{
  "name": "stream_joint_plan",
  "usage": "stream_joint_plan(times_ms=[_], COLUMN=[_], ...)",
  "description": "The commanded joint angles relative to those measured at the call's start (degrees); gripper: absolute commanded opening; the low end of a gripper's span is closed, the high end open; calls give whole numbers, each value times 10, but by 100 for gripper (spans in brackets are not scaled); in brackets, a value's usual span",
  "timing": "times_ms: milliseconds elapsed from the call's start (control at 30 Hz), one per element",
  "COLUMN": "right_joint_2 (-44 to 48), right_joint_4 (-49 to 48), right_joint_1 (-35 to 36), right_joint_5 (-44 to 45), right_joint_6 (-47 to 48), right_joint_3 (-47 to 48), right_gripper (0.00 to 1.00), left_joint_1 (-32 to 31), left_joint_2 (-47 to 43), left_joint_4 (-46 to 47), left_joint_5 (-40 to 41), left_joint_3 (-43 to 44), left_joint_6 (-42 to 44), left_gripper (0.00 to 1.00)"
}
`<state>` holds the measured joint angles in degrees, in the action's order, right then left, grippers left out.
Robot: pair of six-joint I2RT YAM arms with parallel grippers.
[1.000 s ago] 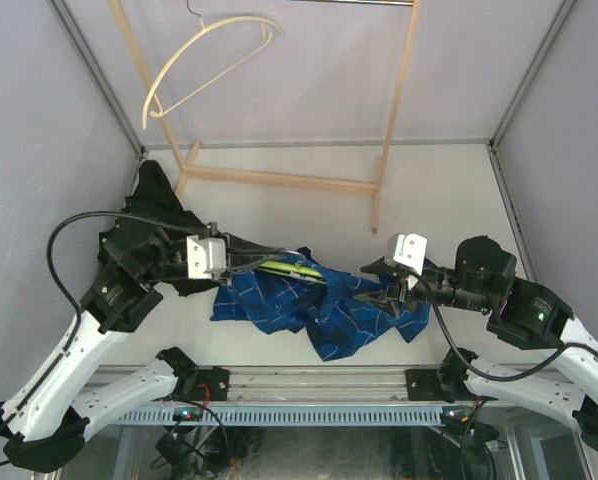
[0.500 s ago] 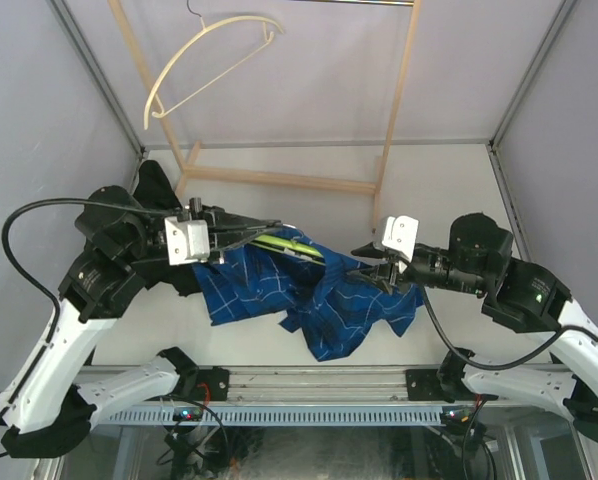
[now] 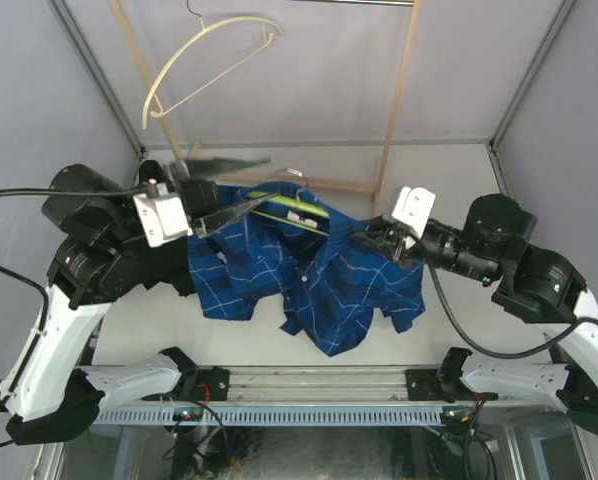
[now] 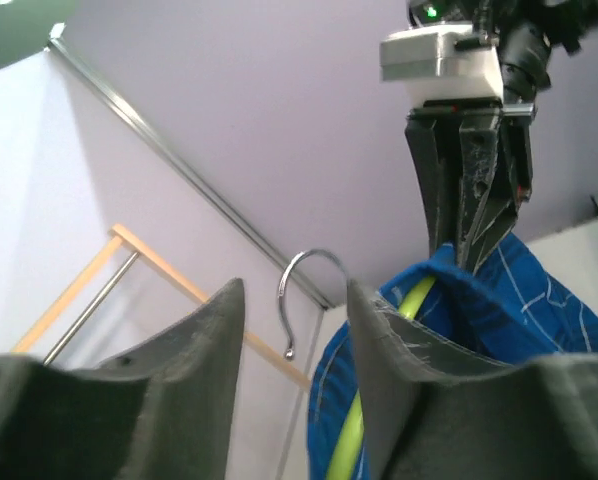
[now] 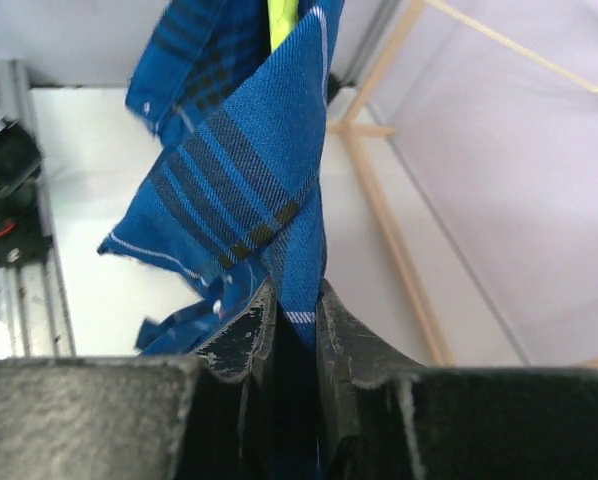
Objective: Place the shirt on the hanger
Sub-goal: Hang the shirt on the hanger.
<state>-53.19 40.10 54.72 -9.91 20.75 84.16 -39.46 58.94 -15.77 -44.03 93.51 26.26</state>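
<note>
The blue plaid shirt (image 3: 314, 275) hangs bunched between the two arms, lifted off the table. The lime-green hanger (image 3: 289, 212) sits inside its collar, with the silver hook (image 3: 292, 175) poking out at the far side. My left gripper (image 3: 267, 180) is open at the hanger's left end. In the left wrist view the hook (image 4: 301, 290) shows beyond the gap between the fingers (image 4: 214, 345), and the green hanger (image 4: 347, 440) runs behind the right finger. My right gripper (image 3: 379, 240) is shut on a fold of the shirt (image 5: 239, 170), pinched between its fingers (image 5: 247, 335).
A pale cream hanger (image 3: 204, 55) hangs at the top left from the wooden rack (image 3: 279, 180), whose upright (image 3: 394, 120) stands just behind the shirt. Grey walls close in both sides. A metal rail (image 3: 309, 380) runs along the near edge.
My left gripper rose toward the back and opened, letting go of the hanger. My right gripper closed on the shirt and lifted it, so the cloth now hangs higher and more spread.
</note>
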Motion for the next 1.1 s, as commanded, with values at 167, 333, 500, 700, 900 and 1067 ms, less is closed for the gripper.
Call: stream_joint_plan(times_ms=[167, 333, 500, 700, 900, 1067], right_joint_2=[-23, -25, -51, -112, -126, -88], right_joint_4=[-74, -101, -130, -106, -34, -1], right_joint_1=[-6, -17, -25, -26, -26, -32], right_joint_5=[142, 166, 173, 167, 156, 197], right_joint_6=[5, -1, -6, 4, -26, -72], right_joint_3=[168, 226, 302, 432, 434, 322], right_gripper=[0, 0, 0, 0, 0, 0], left_joint_1=[-2, -2, -2, -2, -2, 6], left_joint_2=[-52, -117, -157, -172, -189, -206], left_joint_4=[174, 207, 192, 149, 132, 90], left_joint_5=[138, 203, 238, 334, 444, 512], left_joint_3=[-40, -127, -174, -176, -217, -252], left_joint_6=[-54, -64, -59, -129, -185, -214], left_gripper=[77, 81, 81, 83, 84, 89])
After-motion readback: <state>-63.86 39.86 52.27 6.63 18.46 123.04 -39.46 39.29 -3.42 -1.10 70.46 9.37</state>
